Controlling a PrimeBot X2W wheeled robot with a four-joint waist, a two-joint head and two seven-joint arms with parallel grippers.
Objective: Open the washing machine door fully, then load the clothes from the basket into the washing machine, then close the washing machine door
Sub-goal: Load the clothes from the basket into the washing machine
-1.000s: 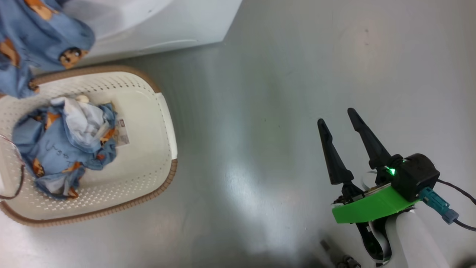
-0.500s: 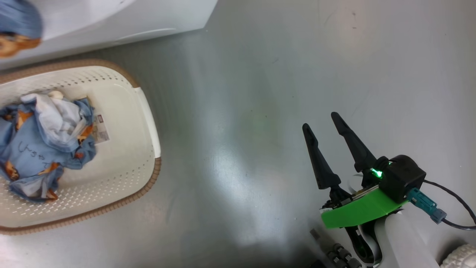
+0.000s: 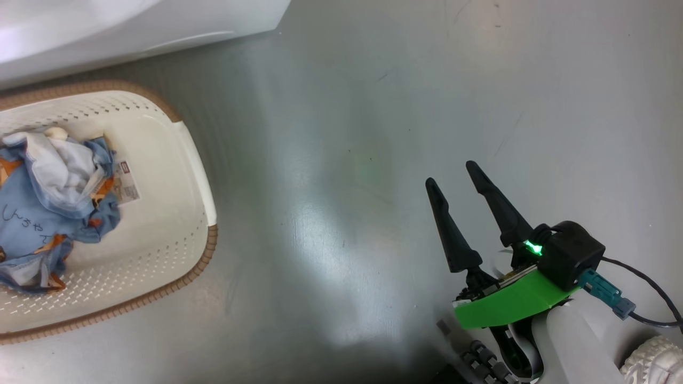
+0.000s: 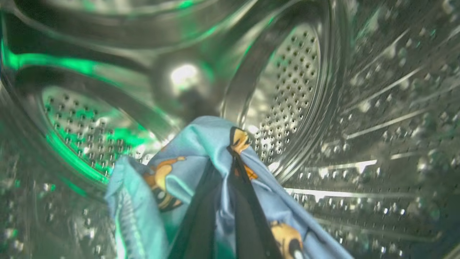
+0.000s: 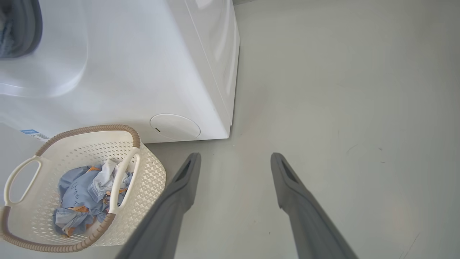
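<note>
My left gripper [image 4: 230, 151] is shut on a piece of the clothes [image 4: 201, 154], light blue with orange bears, inside the perforated steel drum of the washing machine [image 4: 287, 90]. From outside, the white washing machine [image 5: 143, 64] stands behind the basket [image 5: 151, 172], and its lower edge [image 3: 133, 26] crosses the top left of the head view. The cream basket [image 3: 176, 213] with its brown rim holds more clothes [image 3: 48, 208], also seen as clothes [image 5: 86, 190] from the right wrist. My right gripper [image 3: 451, 175] hangs open and holds nothing over the floor, far right of the basket; its fingers [image 5: 179, 187] frame bare floor. The washing machine door is out of view.
Grey glossy floor [image 3: 341, 160] stretches between the basket and my right arm. A dark cable [image 3: 651, 288] runs off the right wrist. A round white cover [image 5: 175, 126] sits low on the machine's front.
The head camera has swung right, so the basket and machine slide left in the picture. The hanging blue garment seen at the top left earlier has left that view.
</note>
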